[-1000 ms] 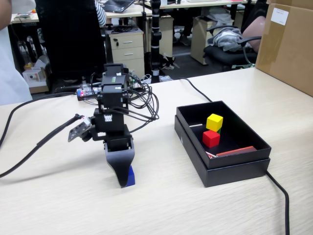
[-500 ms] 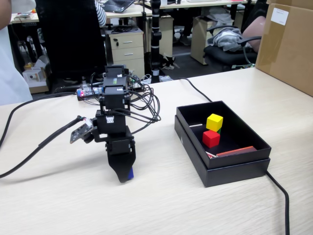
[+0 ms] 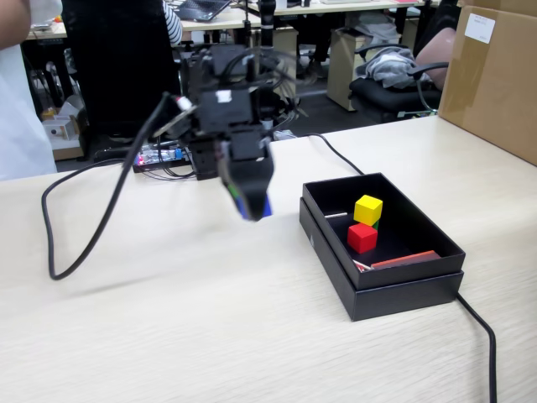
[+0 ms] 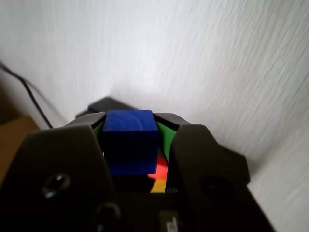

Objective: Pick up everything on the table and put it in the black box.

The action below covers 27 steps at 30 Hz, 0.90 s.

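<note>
A: Blue cube (image 4: 130,140) is off the worktop (image 3: 252,336), pinched in the gripper (image 3: 252,206), which hangs in the air left of the black box (image 3: 382,290).

B: How wide are the jaws?

A: Narrow, closed onto the cube's two sides; the wrist view shows it wedged between them. The fixed view is blurred there.

B: And the rest?

A: The yellow cube (image 3: 367,209) and red cube (image 3: 362,238) sit in the box, with a sliver of green (image 3: 375,224) showing between them, likely the green cube. I see no loose cubes on the worktop.

B: So nearly done?

A: I judge so: only the blue one remains to be dropped in.
</note>
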{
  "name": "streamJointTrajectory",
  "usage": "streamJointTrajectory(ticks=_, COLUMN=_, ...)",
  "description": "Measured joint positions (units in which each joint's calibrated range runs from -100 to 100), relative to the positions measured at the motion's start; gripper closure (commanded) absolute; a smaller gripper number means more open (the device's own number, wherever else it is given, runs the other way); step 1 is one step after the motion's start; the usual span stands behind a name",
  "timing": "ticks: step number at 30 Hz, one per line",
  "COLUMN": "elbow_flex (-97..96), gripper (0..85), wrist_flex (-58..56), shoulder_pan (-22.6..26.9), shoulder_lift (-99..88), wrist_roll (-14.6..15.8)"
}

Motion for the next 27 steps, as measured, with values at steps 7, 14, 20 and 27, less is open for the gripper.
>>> streamJointTrajectory(ticks=7, elbow_flex=-1.10, gripper=74.6, wrist_flex=0.00, shoulder_pan=9.57, shoulder_lift=-1.42, wrist_roll=4.40)
streamJointTrajectory(ticks=14, elbow_flex=2.28, gripper=74.5, wrist_flex=0.00, shoulder_pan=11.97, shoulder_lift=13.72, wrist_roll=6.94)
streamJointTrajectory(ticks=20, elbow_flex=7.30, gripper=74.5, wrist_flex=0.00, shoulder_pan=11.97, shoulder_lift=21.36, wrist_roll=7.03)
streamJointTrajectory(ticks=27, elbow_flex=10.68, gripper=74.2, wrist_flex=0.00, shoulder_pan=11.97, shoulder_lift=28.61, wrist_roll=7.03)
